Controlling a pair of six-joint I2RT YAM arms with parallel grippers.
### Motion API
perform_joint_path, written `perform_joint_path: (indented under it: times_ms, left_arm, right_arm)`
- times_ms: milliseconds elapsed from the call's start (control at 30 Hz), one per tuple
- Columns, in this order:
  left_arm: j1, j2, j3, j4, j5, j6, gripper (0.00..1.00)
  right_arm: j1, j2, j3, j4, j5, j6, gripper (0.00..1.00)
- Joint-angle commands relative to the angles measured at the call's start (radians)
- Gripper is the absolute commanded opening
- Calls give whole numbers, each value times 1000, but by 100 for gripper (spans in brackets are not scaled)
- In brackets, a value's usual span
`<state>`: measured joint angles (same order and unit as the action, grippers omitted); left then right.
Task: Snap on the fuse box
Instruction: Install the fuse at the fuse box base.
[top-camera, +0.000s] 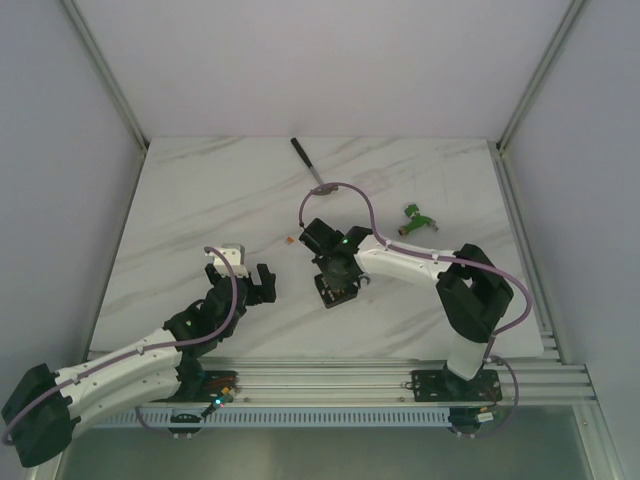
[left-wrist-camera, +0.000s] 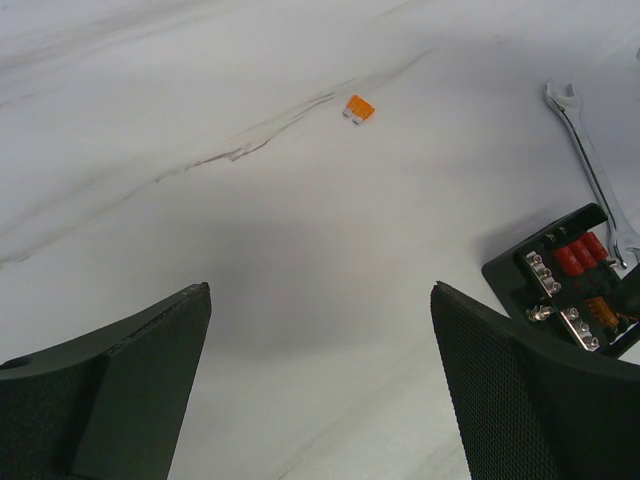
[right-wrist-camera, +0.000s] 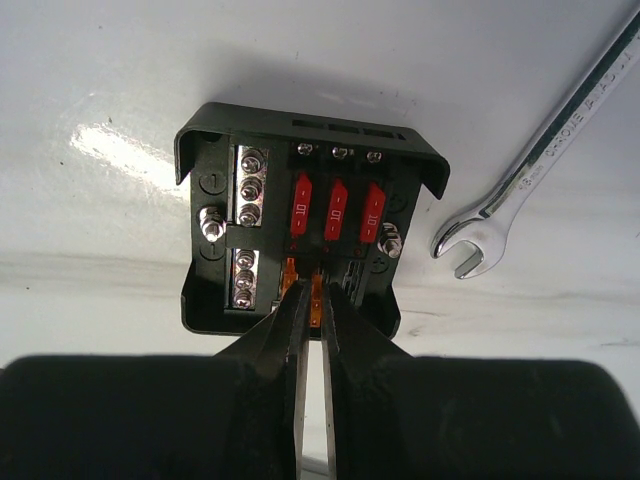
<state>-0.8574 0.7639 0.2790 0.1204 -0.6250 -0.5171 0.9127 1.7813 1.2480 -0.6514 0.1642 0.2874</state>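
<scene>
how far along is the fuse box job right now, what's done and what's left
Done: three red fuses sit seated in the upper row of the fuse box. In hand: the right gripper is pinched shut on an orange fuse at the lower row, apparently pressing it in. Left: a loose orange fuse lies untouched on the table, and the left gripper hangs open short of it.

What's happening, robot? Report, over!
Left hand open, idle above table. Right hand pinching orange fuse at fuse box. Wrench beside box, not blocking. Over.
</scene>
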Motion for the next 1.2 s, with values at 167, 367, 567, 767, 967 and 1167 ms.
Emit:
perform_joint_path:
  times_ms: [167,367,567,767,967,1167]
  left_arm:
    - [4,-4,7,30,2,9,100]
    - [5,0,8,30,2,9,100]
    - [4,1,9,30,4,9,100]
    - [4,0,10,29,2,8,100]
    - [5,-1,9,30,3,7,100]
    - [5,-11,5,30,1,8,100]
  right_arm:
    - [6,32,-9,-1,19,15,7]
    - [6,37,-13,1,22,19,13]
    - [6,45,-24,0,38,27,12]
    - [6,10,-46,-11,38,34,5]
    - [6,-18,-52,-15,40,37,2]
    - [11,-29,-67,-8,53,36,3]
